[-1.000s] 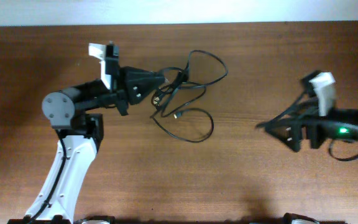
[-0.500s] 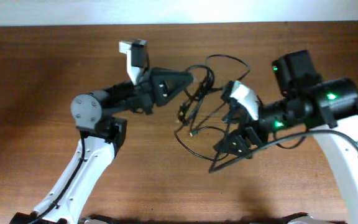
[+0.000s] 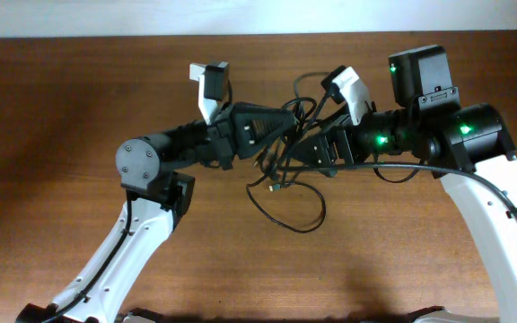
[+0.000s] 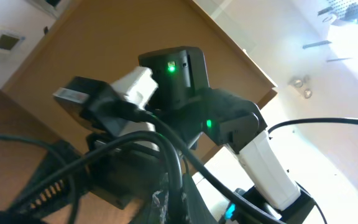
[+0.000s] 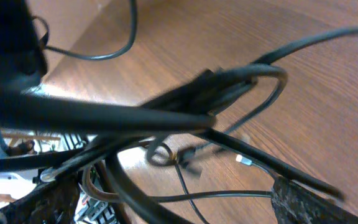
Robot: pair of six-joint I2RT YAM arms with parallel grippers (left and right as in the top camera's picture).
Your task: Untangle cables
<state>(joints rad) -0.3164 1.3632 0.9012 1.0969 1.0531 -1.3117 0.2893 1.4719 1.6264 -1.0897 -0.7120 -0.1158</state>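
The cables (image 3: 272, 172) are thin black cords in a tangle at mid-table. One loop (image 3: 322, 208) hangs below the grippers and the rest is lifted too. My left gripper (image 3: 291, 122) is shut on a bunch of strands; in the left wrist view the cords (image 4: 174, 152) run up out of its closed jaws (image 4: 180, 208). My right gripper (image 3: 297, 152) faces it from the right, open, right against the tangle. In the right wrist view its fingers (image 5: 309, 205) stand wide apart with a thin cord (image 5: 229, 195) and a silver plug (image 5: 244, 160) crossing the gap (image 5: 179, 205).
Brown wooden table (image 3: 52, 108) with a pale wall along its far edge. The right arm (image 4: 179, 68), with green lights, fills the left wrist view. Both arms meet over the table's upper middle.
My right arm has swung in from the right edge to the tangle. My left gripper has carried the cables rightward and lifted them. The hanging loop has shifted right.
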